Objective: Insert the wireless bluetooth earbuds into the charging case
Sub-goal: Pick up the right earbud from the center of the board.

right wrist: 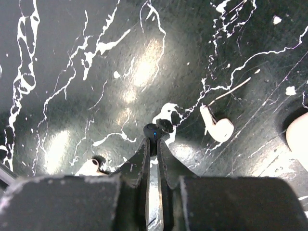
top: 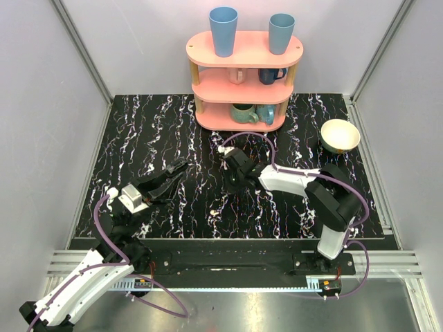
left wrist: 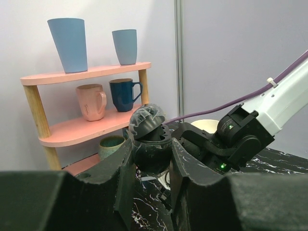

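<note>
Nearby, a tiny white earbud (right wrist: 217, 127) lies on the black marbled counter (right wrist: 72, 72), right of the nearly clenched right claw (right wrist: 153, 144); left claw (left wrist: 151, 168) open.

Pink shelf (top: 243, 84), blue cups (top: 223, 30), mugs (left wrist: 92, 101), cream bowl (top: 340, 135), black marble table (top: 159, 131)

— What's on my bench (top: 159, 131)?

— Black, white-veined marble. A pink shelf (top: 244, 83) stands at the back with blue cups (top: 223, 31) on top and mugs (top: 243, 113) inside; a cream bowl (top: 340, 135) sits right. Two white earbuds lie on the marble.
</note>
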`<control>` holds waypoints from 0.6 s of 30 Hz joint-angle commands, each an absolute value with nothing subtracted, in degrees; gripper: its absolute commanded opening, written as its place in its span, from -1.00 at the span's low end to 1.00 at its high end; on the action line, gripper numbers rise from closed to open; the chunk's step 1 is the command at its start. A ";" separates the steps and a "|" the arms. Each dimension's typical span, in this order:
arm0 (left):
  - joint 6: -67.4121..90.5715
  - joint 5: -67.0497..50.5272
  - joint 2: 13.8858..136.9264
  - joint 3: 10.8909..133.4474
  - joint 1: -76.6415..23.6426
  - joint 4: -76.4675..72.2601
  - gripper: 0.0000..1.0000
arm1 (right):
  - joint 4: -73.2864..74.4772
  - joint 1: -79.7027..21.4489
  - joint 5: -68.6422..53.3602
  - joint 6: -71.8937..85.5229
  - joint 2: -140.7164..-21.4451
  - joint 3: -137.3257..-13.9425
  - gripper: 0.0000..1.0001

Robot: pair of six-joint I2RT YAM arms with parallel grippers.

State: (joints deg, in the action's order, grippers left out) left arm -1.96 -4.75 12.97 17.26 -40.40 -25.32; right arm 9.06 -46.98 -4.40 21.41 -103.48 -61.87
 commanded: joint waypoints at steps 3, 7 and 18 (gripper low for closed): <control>-2.64 -5.10 12.83 19.78 -40.52 -26.46 -1.00 | 19.93 -49.30 -3.26 10.66 -100.45 -66.70 -0.88; -2.55 -5.27 13.27 19.69 -40.52 -26.89 -1.00 | 24.79 -51.15 -0.35 8.97 -102.92 -68.82 -0.88; -2.72 -5.10 12.74 20.13 -40.52 -25.84 -1.00 | 22.86 -52.03 1.75 8.70 -102.50 -67.68 -1.00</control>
State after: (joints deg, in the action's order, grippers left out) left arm -1.96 -4.75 12.95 17.28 -40.40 -25.30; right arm 22.98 -51.57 -1.23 10.07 -105.08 -67.18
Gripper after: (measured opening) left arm 0.328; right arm 0.109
